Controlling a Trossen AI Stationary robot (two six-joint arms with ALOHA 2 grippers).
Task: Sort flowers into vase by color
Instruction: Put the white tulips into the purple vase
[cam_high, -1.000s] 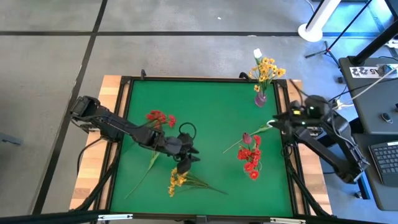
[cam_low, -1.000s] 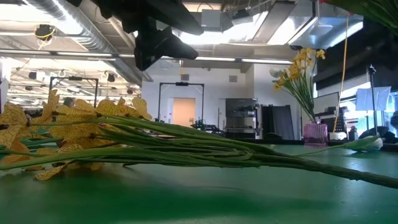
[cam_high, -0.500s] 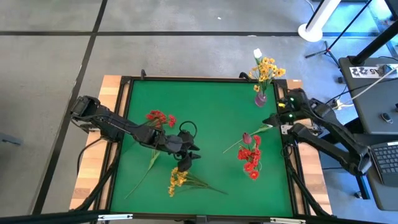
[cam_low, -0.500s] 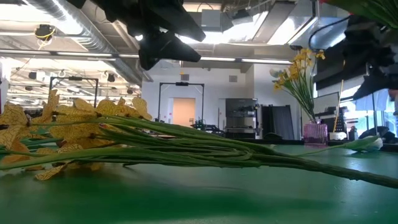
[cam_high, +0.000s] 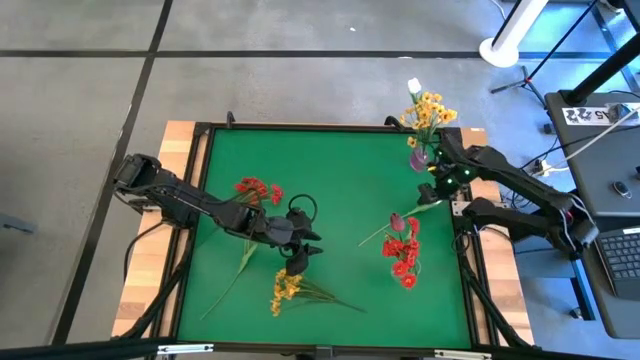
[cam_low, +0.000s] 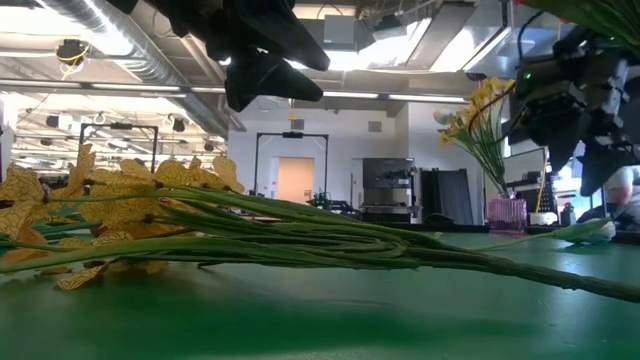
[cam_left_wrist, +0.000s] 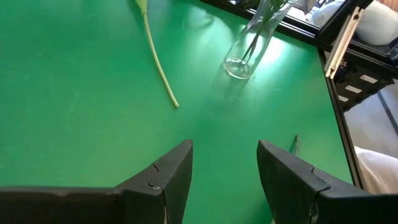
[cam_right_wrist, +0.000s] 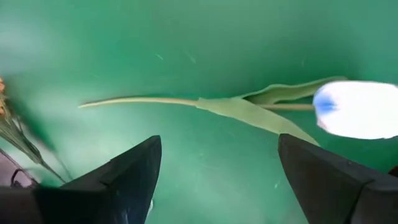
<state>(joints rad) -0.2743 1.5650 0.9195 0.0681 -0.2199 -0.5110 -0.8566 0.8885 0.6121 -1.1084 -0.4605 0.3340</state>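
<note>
**Right gripper hovering over a white tulip near the vase**

The right gripper (cam_high: 437, 187) is hanging beside the vase (cam_high: 419, 158) at the far right of the green table (cam_high: 340, 180), its fingers spread wide and holding nothing. In the right wrist view a white tulip (cam_right_wrist: 359, 109) is lying flat on the mat between those fingers, its stem running off sideways. The left gripper (cam_high: 296, 266) is waiting mid-table above the yellow spray (cam_high: 285, 290), its jaws parted and empty.

The flowers are sitting in several places: yellow blooms and one white tulip are already standing in the vase, a red cluster (cam_high: 258, 189) is lying left of centre, and a second red bunch (cam_high: 402, 255) is standing in another, clear glass vase toward the right with a dark pink bud (cam_high: 396, 220) just beside it.

Risks from here, as I judge them: the tulip stem is thin and lying flat, so the fingers could be closing on the mat and sliding the stem away. The gripper is also working close to the vase, and a careless sweep of the arm could be tipping it or dragging out the stems already inside.

Hard to make out: the tulip's bloom is blurred in the wrist view, the vase's neck is partly covered by blooms from above, and the low view is showing the right gripper only as a dark mass, possibly above the tulip.
</note>
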